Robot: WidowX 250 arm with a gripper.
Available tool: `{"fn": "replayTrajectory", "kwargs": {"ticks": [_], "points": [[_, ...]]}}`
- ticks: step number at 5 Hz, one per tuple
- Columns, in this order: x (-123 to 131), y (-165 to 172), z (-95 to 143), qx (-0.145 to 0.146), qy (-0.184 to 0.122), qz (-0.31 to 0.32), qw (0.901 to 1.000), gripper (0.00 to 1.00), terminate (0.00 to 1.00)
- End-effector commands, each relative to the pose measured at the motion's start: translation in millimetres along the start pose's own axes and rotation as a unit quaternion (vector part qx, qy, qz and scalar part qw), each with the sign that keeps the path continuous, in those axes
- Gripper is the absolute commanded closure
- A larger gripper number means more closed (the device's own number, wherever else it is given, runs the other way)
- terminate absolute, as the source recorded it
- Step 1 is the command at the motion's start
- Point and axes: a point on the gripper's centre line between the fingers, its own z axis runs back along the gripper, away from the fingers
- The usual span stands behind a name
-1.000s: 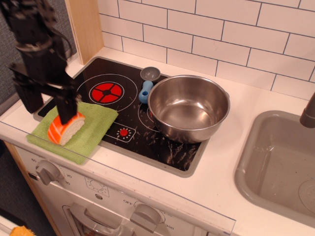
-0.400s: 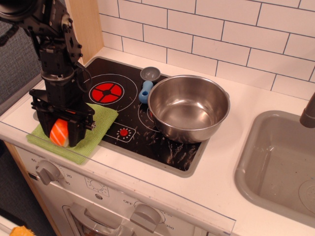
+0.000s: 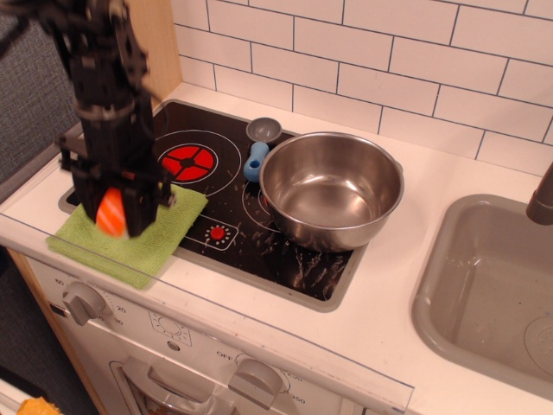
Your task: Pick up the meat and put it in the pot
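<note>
My black gripper point(image 3: 115, 216) is shut on the meat point(image 3: 111, 213), an orange toy salmon nigiri, and holds it just above the green cloth point(image 3: 160, 240) at the stove's front left. Only the orange end of the meat shows between the fingers. The arm rises from it toward the upper left. The pot point(image 3: 332, 188), a large shiny steel bowl, stands empty on the right side of the black cooktop point(image 3: 294, 268), well to the right of the gripper.
A grey-and-blue measuring spoon point(image 3: 258, 147) lies just left of the pot. A red burner ring point(image 3: 187, 162) is behind the cloth. A grey sink point(image 3: 492, 285) is at the right. White tiled wall behind, oven knobs point(image 3: 84, 302) below the front edge.
The gripper closed around the meat on the cloth, then lifted it slightly and shifted up and a little right. Pot and spoon have not moved.
</note>
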Motion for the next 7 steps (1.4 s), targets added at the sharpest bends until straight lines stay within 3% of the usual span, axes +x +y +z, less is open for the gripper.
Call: {"fn": "replayTrajectory", "kwargs": {"ticks": [1,2,3,4,6,7], "points": [[28,-86,62,-0.044,-0.072,-0.074,0.9937,1.0,0.0],[43,-136,53,-0.046,-0.061,-0.11,0.991,1.0,0.0],[60,-150,29,-0.044,-0.043,-0.104,0.9927,1.0,0.0],[72,-150,11,-0.032,-0.039,-0.095,0.9942,1.0,0.0],[82,-149,11,-0.026,-0.044,-0.091,0.9946,1.0,0.0],[80,-152,4,-0.029,-0.036,-0.107,0.9932,0.0,0.0]]}}
